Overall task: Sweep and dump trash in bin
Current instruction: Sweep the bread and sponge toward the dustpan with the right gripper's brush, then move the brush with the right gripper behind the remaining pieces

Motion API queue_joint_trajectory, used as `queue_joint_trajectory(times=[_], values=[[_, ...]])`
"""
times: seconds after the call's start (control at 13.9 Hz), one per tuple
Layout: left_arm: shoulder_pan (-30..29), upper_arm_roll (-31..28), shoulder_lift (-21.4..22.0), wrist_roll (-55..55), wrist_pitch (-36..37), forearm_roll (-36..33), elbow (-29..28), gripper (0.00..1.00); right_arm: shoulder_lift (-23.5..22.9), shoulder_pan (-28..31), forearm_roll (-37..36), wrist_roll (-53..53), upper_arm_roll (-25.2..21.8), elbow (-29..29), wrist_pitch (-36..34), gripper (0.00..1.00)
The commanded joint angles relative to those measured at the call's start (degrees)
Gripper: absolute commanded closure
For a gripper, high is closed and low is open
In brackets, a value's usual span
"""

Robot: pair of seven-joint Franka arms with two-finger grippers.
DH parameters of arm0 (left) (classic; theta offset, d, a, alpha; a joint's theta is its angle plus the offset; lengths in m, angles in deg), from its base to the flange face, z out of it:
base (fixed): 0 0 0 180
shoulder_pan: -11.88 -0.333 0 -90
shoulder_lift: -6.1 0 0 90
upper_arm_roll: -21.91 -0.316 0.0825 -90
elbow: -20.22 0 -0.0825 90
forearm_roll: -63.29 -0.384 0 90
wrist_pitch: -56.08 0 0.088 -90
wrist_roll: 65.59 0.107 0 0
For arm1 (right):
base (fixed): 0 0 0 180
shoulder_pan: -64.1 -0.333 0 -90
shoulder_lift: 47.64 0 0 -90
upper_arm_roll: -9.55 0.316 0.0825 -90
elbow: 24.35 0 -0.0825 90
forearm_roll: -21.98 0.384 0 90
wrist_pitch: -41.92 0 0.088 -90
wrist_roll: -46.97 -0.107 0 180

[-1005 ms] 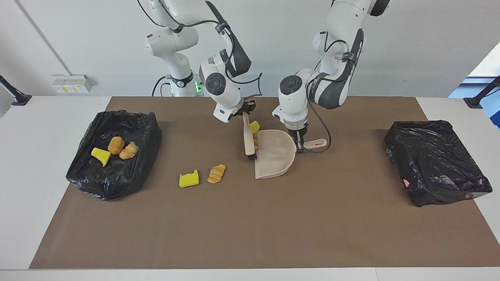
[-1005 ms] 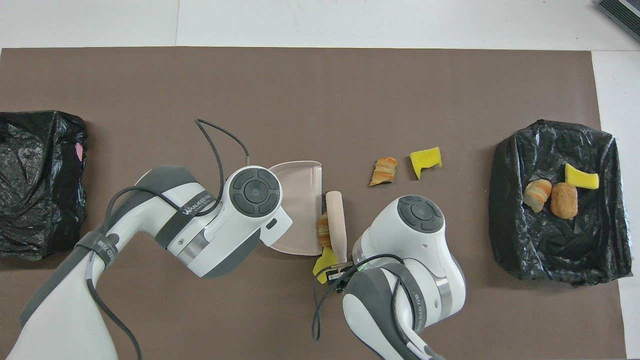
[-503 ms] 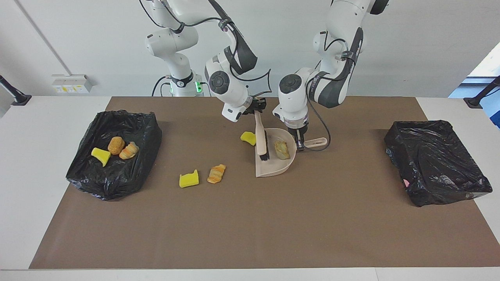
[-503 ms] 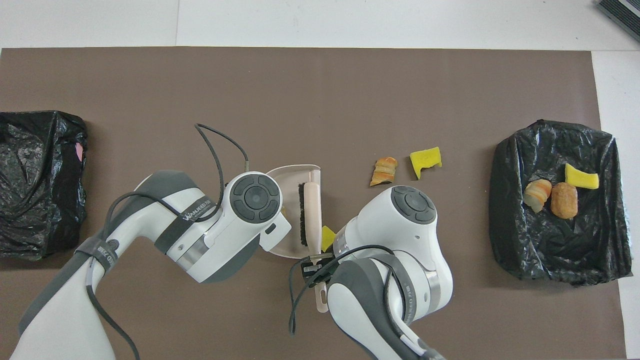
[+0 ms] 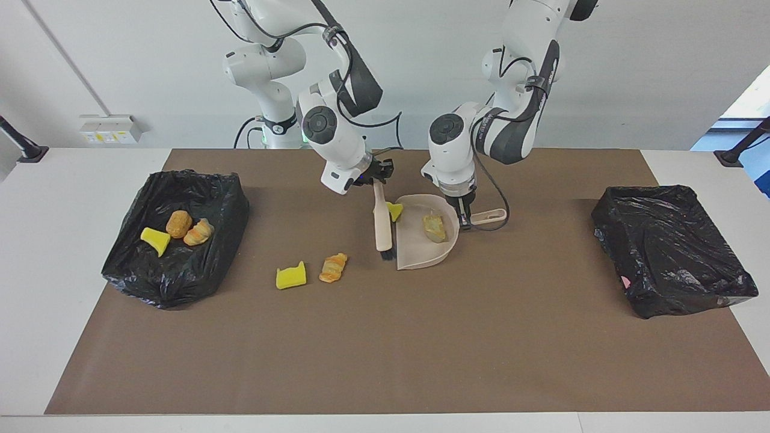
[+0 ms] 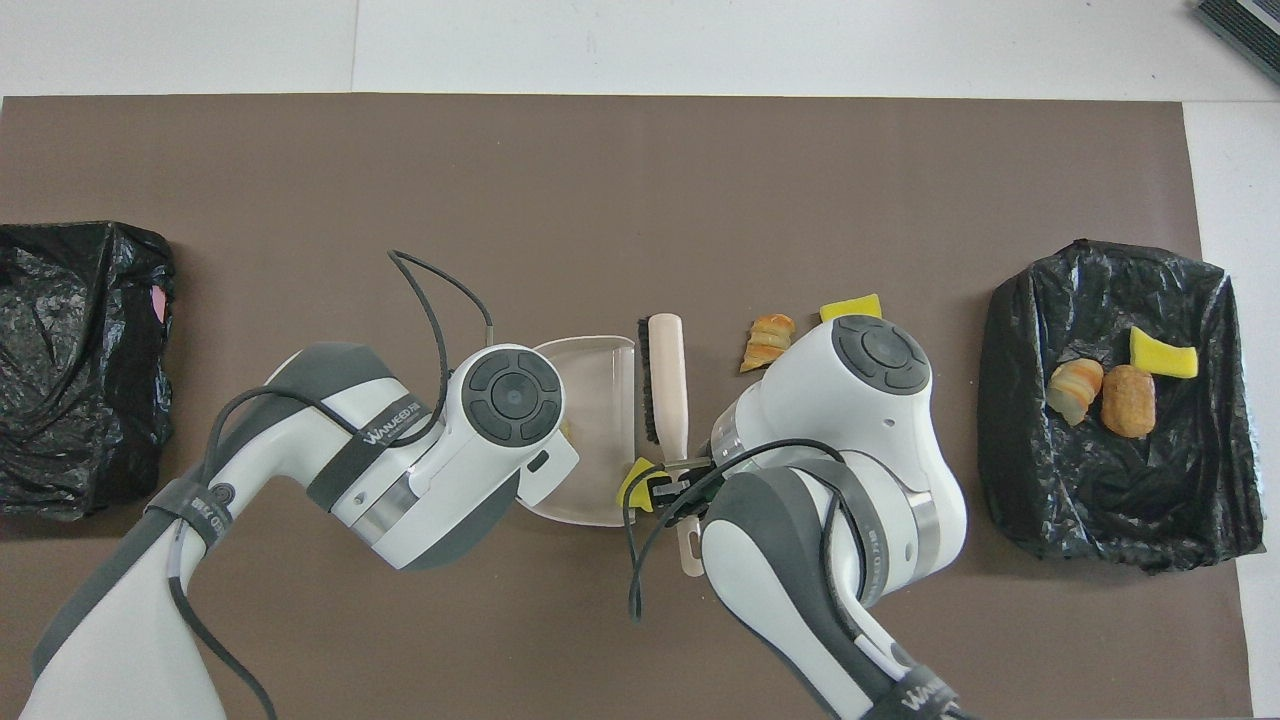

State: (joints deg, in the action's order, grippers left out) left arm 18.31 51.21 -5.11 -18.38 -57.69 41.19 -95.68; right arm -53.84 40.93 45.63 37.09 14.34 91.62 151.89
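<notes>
One camera sits high across the table [image 5: 385, 361], facing the robots at frame top. The other hangs above the robots, looking steeply down, arms entering from frame bottom. Both share the brown mat [image 6: 640, 180], turned half around.

Open mat [image 5: 385, 337] lies farther from me than the dustpan [image 5: 421, 252], and my grippers could pass there unhindered. At mid-table my brush [image 5: 381, 219] stands just beside the dustpan's mouth, a yellow chunk [image 5: 394, 210] wedged between them. A bread piece [image 5: 334, 267] and a sponge chunk [image 5: 290, 276] lie between brush and loaded bin [image 5: 174, 237].
</notes>
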Motion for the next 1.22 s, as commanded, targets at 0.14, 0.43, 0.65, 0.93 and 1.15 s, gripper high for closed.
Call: queue_joint_trajectory(times=[0.14,0.43,0.65,0.93,1.15], values=[[0.07,0.31,4.44,-8.42,4.08,-0.31,-4.14,1.0,-2.75,5.76,-22.28,0.64,0.84,-7.57,-8.77,1.0],[-0.01,1.46,5.5,-18.1,3.47,-0.31,-6.44,1.0,-5.74,10.68,-34.69,11.26,0.75,-11.82,-12.06,1.0],[-0.01,1.81,5.5,-21.52,3.29,0.12,-6.44,1.0,-7.67,13.15,-43.56,13.22,0.75,-11.99,-11.61,1.0],[0.07,1.99,5.41,-25.83,2.94,3.73,-6.44,1.0,-10.31,14.56,-47.73,14.54,0.75,-11.73,-8.63,1.0],[0.07,2.07,5.15,-26.11,1.09,4.08,-6.44,1.0,-11.2,14.21,-45.1,13.66,0.93,-10.42,-7.74,1.0]])
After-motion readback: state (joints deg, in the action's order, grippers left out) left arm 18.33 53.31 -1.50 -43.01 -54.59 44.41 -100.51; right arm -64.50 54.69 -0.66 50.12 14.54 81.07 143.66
